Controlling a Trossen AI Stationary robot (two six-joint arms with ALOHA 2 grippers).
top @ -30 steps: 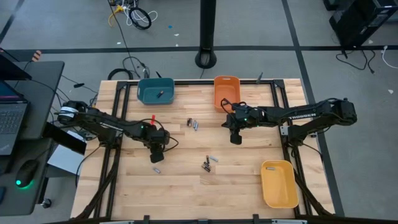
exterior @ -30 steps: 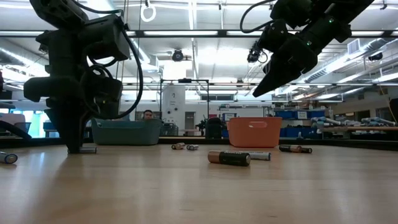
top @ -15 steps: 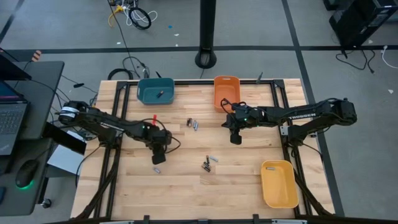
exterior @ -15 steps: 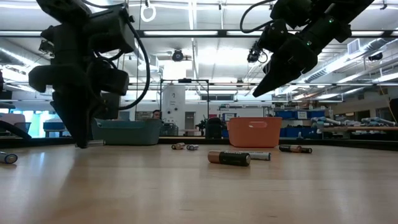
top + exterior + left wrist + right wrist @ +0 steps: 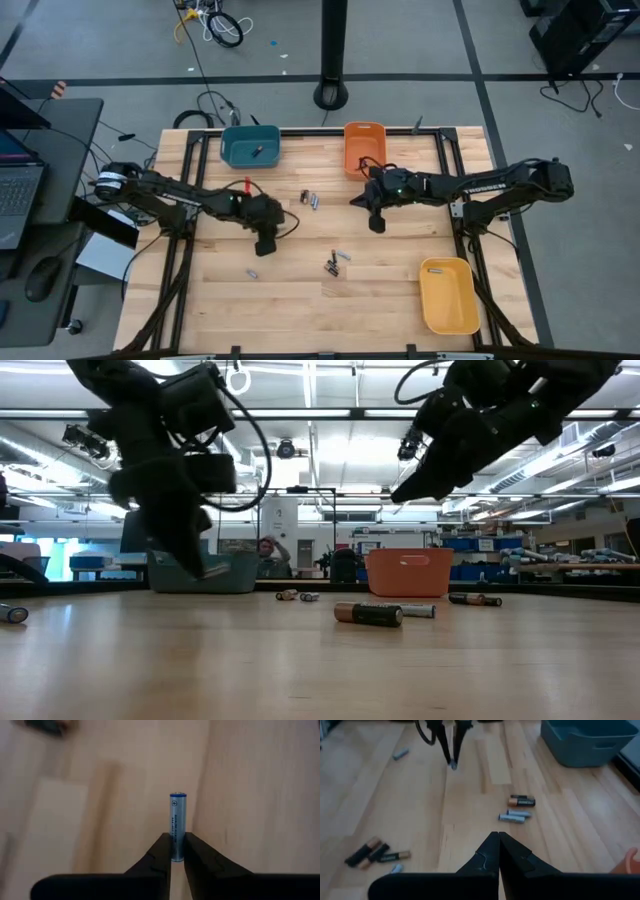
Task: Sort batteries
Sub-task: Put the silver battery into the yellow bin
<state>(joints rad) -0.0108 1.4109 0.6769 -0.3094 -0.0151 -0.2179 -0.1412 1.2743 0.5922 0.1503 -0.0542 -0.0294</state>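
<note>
Small batteries lie on their sides on the wooden table (image 5: 300,300): four near the middle, a cluster (image 5: 335,262) nearer the near edge, and one (image 5: 252,272) at the left. Another battery (image 5: 257,151) lies in the teal bin (image 5: 232,148). My left gripper (image 5: 265,243) hangs above the table's left half, shut on a silvery-blue battery (image 5: 177,822). My right gripper (image 5: 377,222) hovers shut and empty right of the middle, near the orange bin (image 5: 365,147). The right wrist view shows its shut fingers (image 5: 498,842) and the left gripper (image 5: 451,760) farther off. My left gripper pinches the silvery-blue battery by one end (image 5: 177,851) between its two fingertips (image 5: 162,850). The battery lies along the fingers and sticks out past their tips. The fingers point down at a slant, and the battery (image 5: 215,572) is lifted clear of the table.
A yellow bin (image 5: 448,295) stands at the table's near right corner. The teal and orange bins stand at the far edge. Bare wood lies between the battery groups. A laptop and mouse sit on a side desk (image 5: 40,200) left of the table. A person (image 5: 266,550) shows in the room behind.
My left gripper has risen off the table with the silvery-blue battery, tipped to a slant and moved a little toward the table's right. The battery that lay beside it has stayed in place. My right arm has shifted its wrist slightly, fingers still shut.
</note>
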